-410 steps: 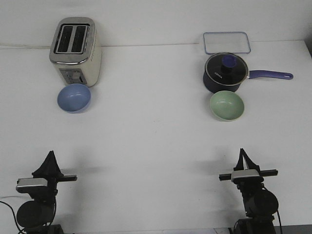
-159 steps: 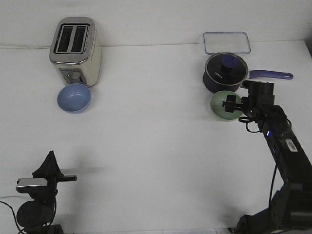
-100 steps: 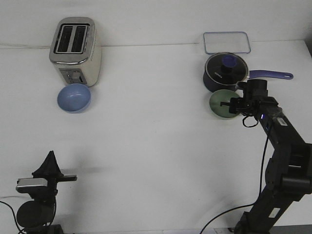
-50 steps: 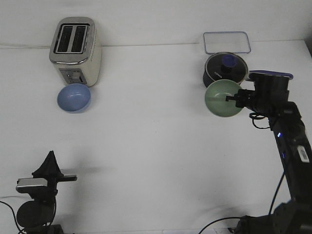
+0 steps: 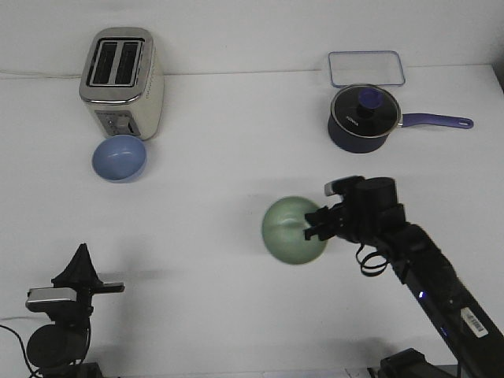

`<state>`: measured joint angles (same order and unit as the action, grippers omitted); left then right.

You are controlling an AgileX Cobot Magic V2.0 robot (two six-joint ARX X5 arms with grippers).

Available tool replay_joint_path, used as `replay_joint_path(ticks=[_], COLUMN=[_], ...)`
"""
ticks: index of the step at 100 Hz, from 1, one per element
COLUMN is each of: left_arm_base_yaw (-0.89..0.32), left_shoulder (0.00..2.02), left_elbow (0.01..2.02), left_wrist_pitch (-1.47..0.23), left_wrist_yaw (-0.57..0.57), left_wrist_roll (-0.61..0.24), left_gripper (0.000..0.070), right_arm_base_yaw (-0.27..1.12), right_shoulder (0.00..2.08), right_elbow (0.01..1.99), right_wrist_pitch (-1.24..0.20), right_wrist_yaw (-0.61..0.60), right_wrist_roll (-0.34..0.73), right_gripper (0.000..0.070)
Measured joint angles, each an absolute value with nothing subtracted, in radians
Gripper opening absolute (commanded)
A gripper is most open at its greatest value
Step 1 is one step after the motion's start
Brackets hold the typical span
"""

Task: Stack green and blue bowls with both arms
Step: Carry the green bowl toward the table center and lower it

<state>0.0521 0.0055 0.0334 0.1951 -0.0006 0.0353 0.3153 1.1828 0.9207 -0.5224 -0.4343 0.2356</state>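
Observation:
The pale green bowl (image 5: 293, 229) hangs above the middle of the table, tilted, with its rim held in my right gripper (image 5: 316, 227), which is shut on it. The light blue bowl (image 5: 119, 157) sits on the table at the left, just in front of the toaster. My left gripper (image 5: 80, 264) rests near the table's front left edge, far from both bowls, and looks shut and empty.
A cream and silver toaster (image 5: 122, 81) stands at the back left. A dark navy saucepan with lid (image 5: 364, 116) and long handle stands at the back right, with a clear flat container lid (image 5: 366, 68) behind it.
My right arm came up from rest, reached the green bowl by the saucepan, shut on its rim, lifted it and carried it left and toward the front. The left arm has not moved.

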Motion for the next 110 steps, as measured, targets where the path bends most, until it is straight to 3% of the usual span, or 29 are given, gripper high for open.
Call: replay_joint_path(ticks=[26, 60, 64, 72, 77, 110], left_arm_base_yaw=[0.052, 0.052, 0.052, 0.052, 0.052, 0.052], left_shoulder=[0.006, 0.006, 0.006, 0.006, 0.006, 0.006], left_elbow=[0.033, 0.033, 0.033, 0.033, 0.033, 0.033], left_wrist_pitch=[0.195, 0.195, 0.195, 0.196, 0.196, 0.200], left_wrist_yaw=[-0.001, -0.001, -0.001, -0.001, -0.001, -0.001], left_wrist_roll=[0.035, 0.035, 0.035, 0.035, 0.035, -0.001], left_gripper=[0.0014, 0.0014, 0.0014, 0.0013, 0.0013, 0.0011], right_arm_base_yaw=[0.548, 0.620, 0.620, 0.621, 0.621, 0.551], right_shoulder=[1.264, 1.448, 1.461, 1.483, 1.490, 1.403], right_elbow=[0.857, 0.857, 0.857, 0.857, 0.857, 0.886], right_wrist_pitch=[-0.402, -0.332, -0.323, -0.323, -0.325, -0.338], right_wrist_yaw=[-0.372, -0.334, -0.336, -0.337, -0.337, -0.339], right_wrist_roll=[0.328, 0.343, 0.344, 0.343, 0.342, 0.321], right_gripper=[0.0000, 0.0003, 0.0029, 0.0189, 0.0250, 0.0299])
